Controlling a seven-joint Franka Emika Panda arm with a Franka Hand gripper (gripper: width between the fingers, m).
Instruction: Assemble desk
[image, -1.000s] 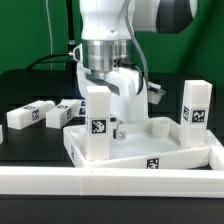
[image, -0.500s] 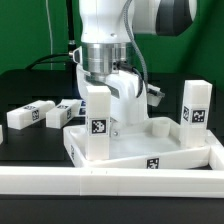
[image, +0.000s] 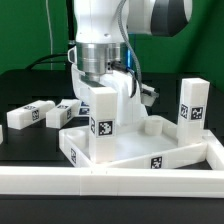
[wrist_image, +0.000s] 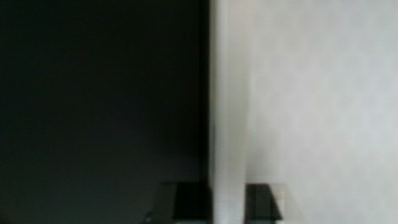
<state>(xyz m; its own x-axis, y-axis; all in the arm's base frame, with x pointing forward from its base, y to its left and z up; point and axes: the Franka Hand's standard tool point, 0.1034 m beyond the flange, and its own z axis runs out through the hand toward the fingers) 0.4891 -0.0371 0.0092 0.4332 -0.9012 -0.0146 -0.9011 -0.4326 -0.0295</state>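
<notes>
The white desk tabletop lies on the black table with its raised rim up. One white tagged leg stands upright in its corner socket at the exterior view's right. A second leg stands upright in the near corner at the exterior view's left. My gripper comes down from above and is shut on the tabletop's rim. In the wrist view the tabletop fills the right half of the frame as a white face, and the dark fingertips clamp its rim on both sides, my gripper closed around it.
Two loose white tagged legs lie on the table at the exterior view's left. A long white border rail runs along the front. A green wall stands at the back.
My gripper has closed on the tabletop's rim. The tabletop and the far leg have shifted slightly with it.
</notes>
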